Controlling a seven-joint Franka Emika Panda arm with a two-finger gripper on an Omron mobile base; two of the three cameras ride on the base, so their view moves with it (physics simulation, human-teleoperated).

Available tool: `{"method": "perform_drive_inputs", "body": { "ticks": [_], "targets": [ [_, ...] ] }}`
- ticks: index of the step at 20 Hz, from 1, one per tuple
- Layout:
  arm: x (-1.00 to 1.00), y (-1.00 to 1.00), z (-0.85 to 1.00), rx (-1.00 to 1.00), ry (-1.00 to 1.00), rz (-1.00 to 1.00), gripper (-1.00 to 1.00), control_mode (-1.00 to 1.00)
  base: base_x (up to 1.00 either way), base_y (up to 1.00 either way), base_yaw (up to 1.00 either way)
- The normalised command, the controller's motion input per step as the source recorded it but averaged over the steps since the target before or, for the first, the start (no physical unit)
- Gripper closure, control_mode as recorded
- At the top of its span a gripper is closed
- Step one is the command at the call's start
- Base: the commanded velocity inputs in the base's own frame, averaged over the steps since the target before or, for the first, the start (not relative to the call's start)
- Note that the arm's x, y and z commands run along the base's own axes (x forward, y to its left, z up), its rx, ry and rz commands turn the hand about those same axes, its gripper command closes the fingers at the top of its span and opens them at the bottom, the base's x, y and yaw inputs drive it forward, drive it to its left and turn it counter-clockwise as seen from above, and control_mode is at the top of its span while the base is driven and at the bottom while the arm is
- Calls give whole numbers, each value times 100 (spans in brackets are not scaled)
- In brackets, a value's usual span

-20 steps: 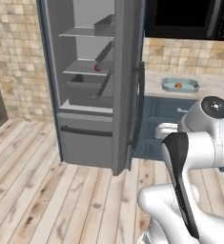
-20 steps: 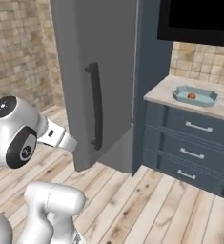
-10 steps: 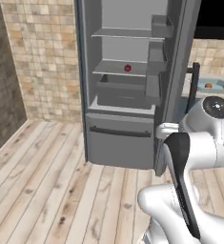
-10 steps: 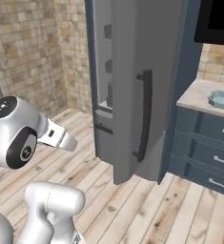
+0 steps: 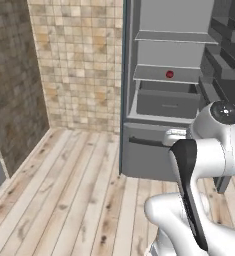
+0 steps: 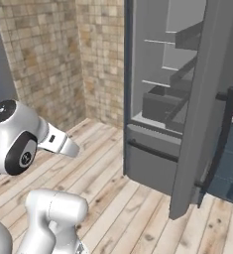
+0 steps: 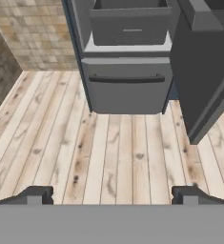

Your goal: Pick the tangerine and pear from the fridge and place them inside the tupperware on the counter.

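Plank floor fronts the fridge (image 5: 159, 150); pear (image 5: 169, 74) tiny, indistinct.

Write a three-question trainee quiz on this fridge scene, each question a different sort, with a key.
1. True or false: the tall grey fridge stands with its door open.
2. Multiple choice: the small dark red pear lies (A) on the wooden floor, (B) on a light grey inner shelf, (C) in the gripper.
3. Fill in: in the hand view, the jaws stand apart with ____ between them.

Key: 1 true; 2 B; 3 nothing.
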Motion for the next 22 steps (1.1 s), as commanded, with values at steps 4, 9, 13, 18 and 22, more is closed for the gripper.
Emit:
{"method": "perform_drive_inputs", "body": {
  "ticks": [4,9,13,18,22],
  "targets": [
    [0,0,0,0,0,0,-100,100,46,13,-13],
    [0,0,0,0,0,0,-100,100,33,0,-22],
    [0,0,0,0,0,0,-100,100,19,0,-25],
    [0,0,0,0,0,0,-100,100,40,0,-28],
    [0,0,0,0,0,0,-100,100,35,3,-32]
  ]
}}
